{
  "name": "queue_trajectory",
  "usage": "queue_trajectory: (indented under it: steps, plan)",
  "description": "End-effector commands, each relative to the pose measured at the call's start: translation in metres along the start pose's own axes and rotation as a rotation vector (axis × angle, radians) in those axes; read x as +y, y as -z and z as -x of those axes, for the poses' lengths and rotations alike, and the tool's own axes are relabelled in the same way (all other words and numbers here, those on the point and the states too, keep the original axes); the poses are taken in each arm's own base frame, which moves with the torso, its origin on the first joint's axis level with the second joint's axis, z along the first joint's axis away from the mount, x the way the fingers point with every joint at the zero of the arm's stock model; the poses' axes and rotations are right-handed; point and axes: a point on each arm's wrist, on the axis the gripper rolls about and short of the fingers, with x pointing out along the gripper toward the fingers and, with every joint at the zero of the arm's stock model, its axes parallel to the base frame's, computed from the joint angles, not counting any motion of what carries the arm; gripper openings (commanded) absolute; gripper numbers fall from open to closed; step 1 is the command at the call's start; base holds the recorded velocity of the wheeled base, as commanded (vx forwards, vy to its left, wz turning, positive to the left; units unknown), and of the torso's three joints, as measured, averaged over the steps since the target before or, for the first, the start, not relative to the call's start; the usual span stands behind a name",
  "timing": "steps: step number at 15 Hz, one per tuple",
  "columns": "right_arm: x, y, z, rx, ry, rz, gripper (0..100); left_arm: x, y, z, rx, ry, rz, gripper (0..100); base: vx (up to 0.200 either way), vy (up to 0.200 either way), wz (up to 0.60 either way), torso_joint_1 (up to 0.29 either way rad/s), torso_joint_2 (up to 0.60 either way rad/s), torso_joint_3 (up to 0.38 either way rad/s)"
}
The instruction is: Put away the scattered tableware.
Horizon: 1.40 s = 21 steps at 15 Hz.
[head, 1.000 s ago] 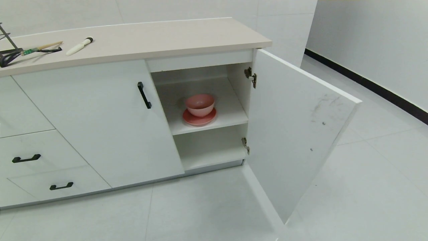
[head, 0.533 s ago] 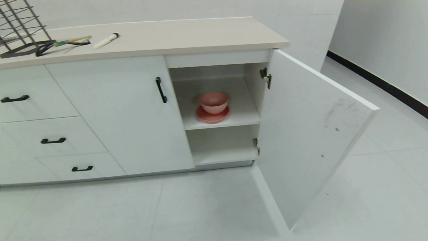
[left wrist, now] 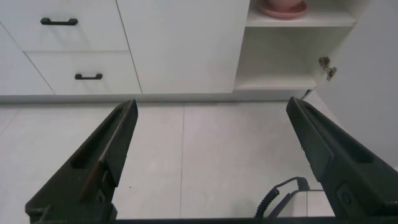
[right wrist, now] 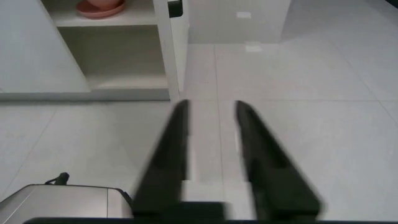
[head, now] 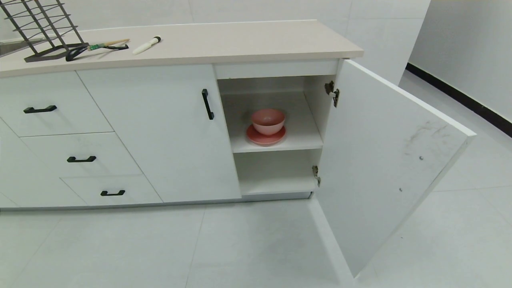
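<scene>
Bowl [head: 268,121] rests on plate [head: 266,139] on the cabinet's upper shelf [head: 298,141]. Knife [head: 147,45] lies toward the worktop's [head: 248,40] left end. Your left pincer [left wrist: 210,107] gapes empty, and your right pincer [right wrist: 211,107] seems narrowly apart. Turning, you may clip the open door [head: 384,160].

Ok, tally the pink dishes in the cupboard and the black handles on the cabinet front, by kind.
bowl: 1
plate: 1
drawer handles: 3
door handle: 1
total: 6
</scene>
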Motion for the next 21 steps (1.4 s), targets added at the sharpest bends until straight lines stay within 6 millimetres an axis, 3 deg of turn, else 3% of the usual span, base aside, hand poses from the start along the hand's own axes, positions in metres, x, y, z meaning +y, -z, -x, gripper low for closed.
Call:
queue_trajectory:
  steps: [1,5,9,11,13,14,16,21]
  plan:
    - [0.0,0.0,0.0,0.002,0.002,-0.005,0,0.0,0.0,0.0,0.001,-0.004,-0.001,100,0.0,0.0,0.0,0.0,0.0,0.0]
    - [0.0,0.0,0.0,0.002,0.005,-0.007,0,0.0,0.0,0.0,0.0,-0.008,0.007,100,-0.2,0.0,0.0,0.002,0.0,0.002]
    - [0.0,-0.01,0.0,-0.1,0.005,-0.004,0,0.0,0.0,0.0,0.0,-0.008,0.008,100,0.0,0.0,0.0,0.0,0.0,0.0]
    - [0.0,-0.023,0.003,-0.182,-0.008,0.001,0,0.0,0.0,0.0,0.0,-0.01,0.008,100,0.0,0.0,0.0,0.0,0.0,0.0]
    - [0.001,-0.059,-0.004,-0.145,-0.081,0.008,0,0.001,0.0,0.0,-0.001,-0.027,0.007,100,0.0,-0.2,0.0,0.005,0.0,0.0]
    - [0.001,-0.081,-0.015,-0.114,-0.129,0.016,0,0.001,0.0,0.0,-0.001,-0.027,0.007,100,0.0,-0.2,0.0,0.002,0.0,0.002]
    - [0.001,-0.101,-0.045,-0.081,-0.175,0.034,0,0.001,0.0,0.0,-0.001,-0.027,0.01,100,0.0,-0.2,0.0,-0.002,0.0,0.009]
    - [0.002,-0.088,-0.116,-0.035,-0.248,0.062,0,0.001,0.0,0.0,-0.001,-0.028,0.011,100,0.0,0.0,0.0,0.0,0.0,0.0]
